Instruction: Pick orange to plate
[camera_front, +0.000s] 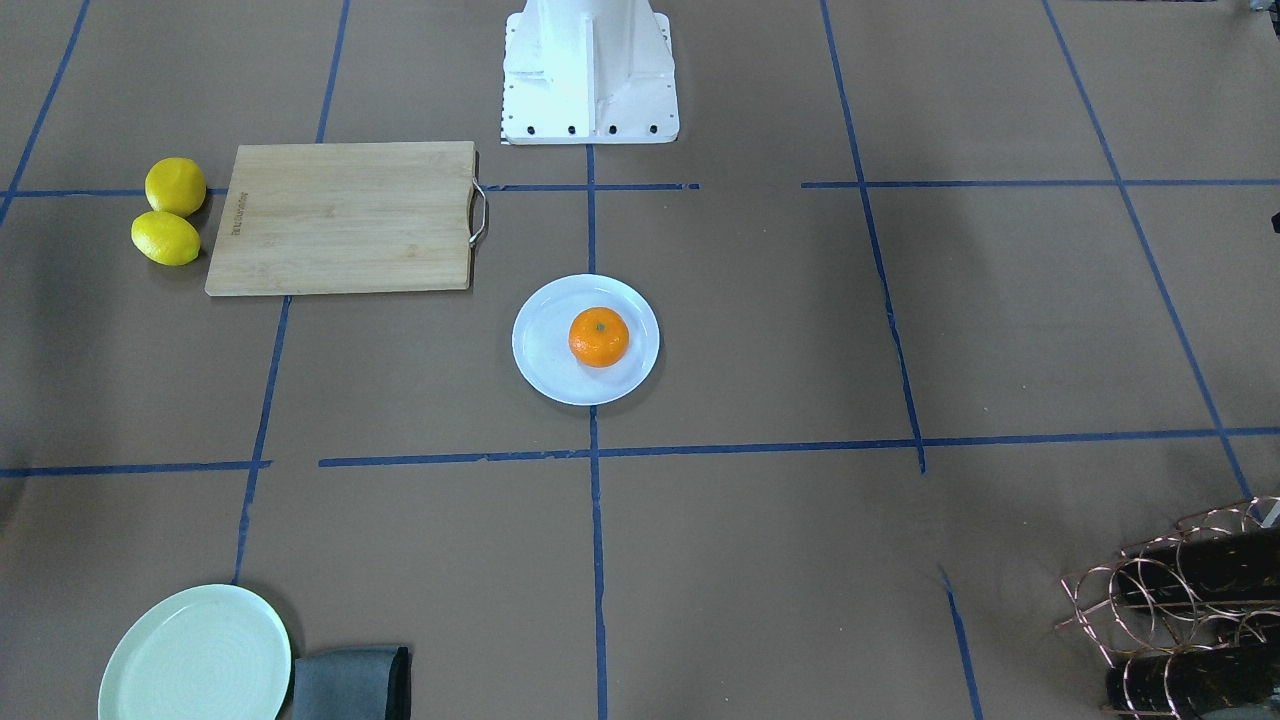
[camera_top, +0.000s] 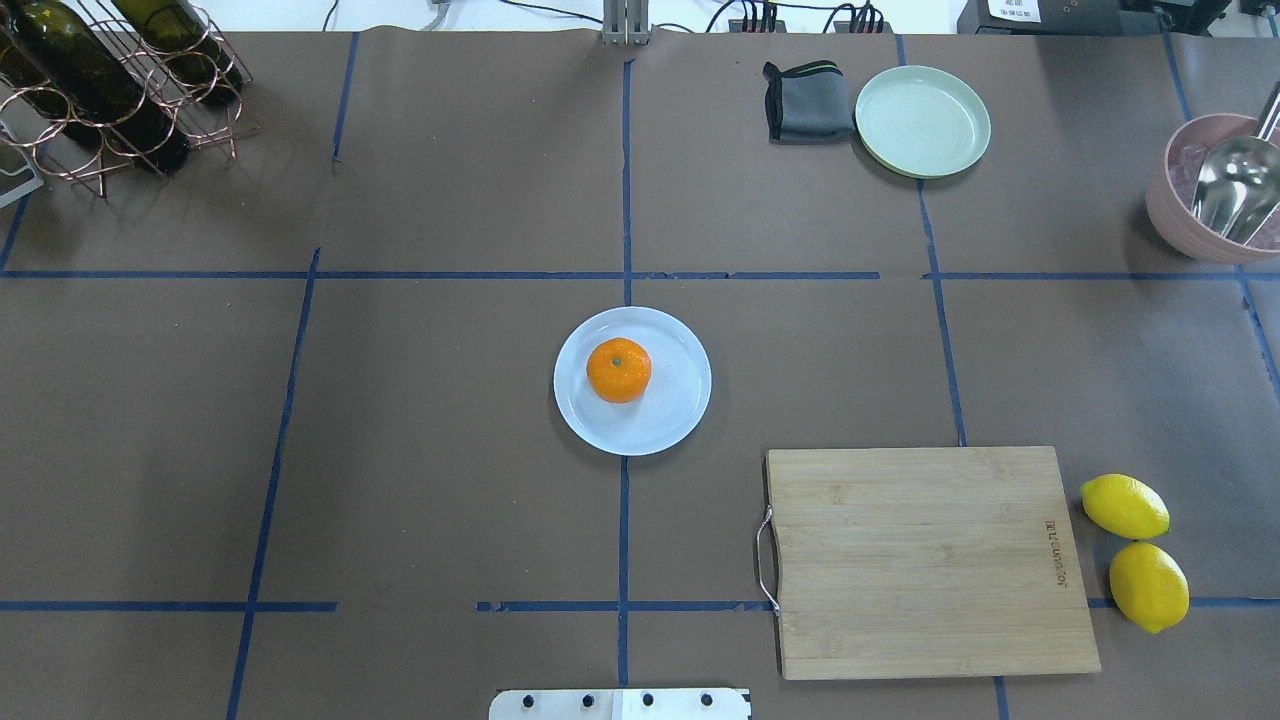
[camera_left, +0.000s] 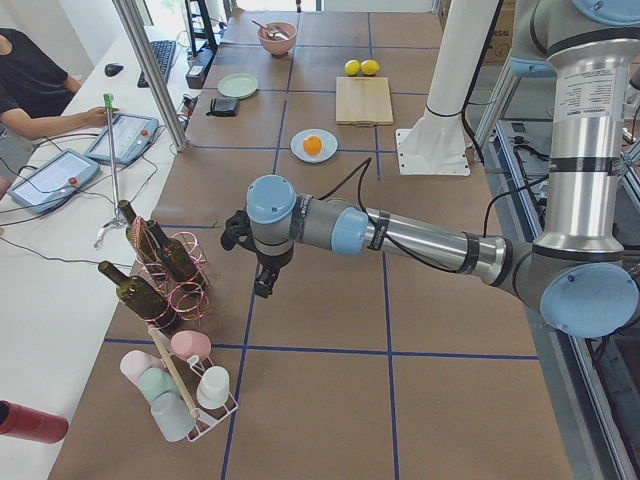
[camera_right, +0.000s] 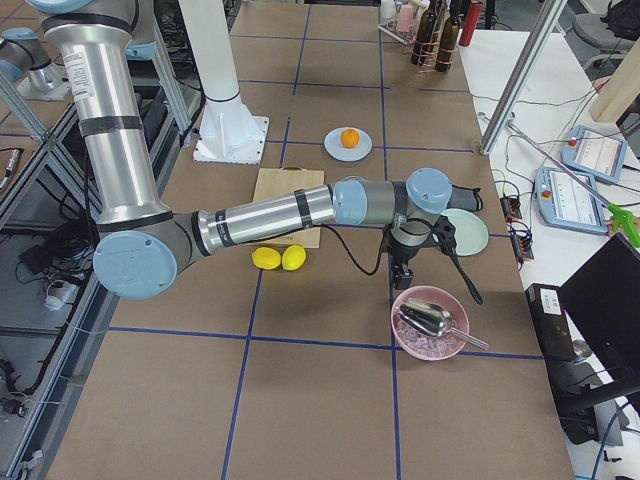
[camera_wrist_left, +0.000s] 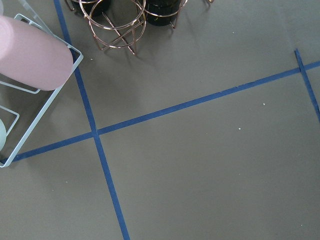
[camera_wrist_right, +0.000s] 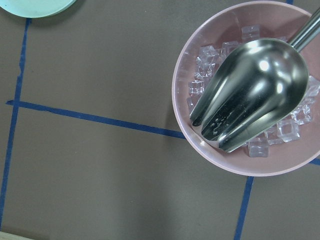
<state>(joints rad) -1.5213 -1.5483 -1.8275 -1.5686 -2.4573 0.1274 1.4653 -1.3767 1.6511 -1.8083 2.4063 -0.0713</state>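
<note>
The orange (camera_front: 599, 337) (camera_top: 618, 370) rests on the pale blue-white plate (camera_front: 542, 350) (camera_top: 678, 398) at the table's middle, stem dimple up. Both side views show it too, as the orange (camera_left: 313, 145) (camera_right: 349, 138) far from either arm. My left gripper (camera_left: 262, 285) hangs over bare table near the wine rack, seen only in the left side view. My right gripper (camera_right: 403, 275) hovers beside the pink bowl, seen only in the right side view. I cannot tell whether either is open or shut. Neither wrist view shows any fingers.
A wooden cutting board (camera_top: 925, 560) lies with two lemons (camera_top: 1125, 506) beside it. A mint-green plate (camera_top: 922, 121) and grey cloth (camera_top: 806, 101) sit at the far side. A pink bowl (camera_wrist_right: 186, 75) holds ice and a metal scoop (camera_wrist_right: 250, 92). A copper wine rack (camera_top: 110, 90) holds bottles.
</note>
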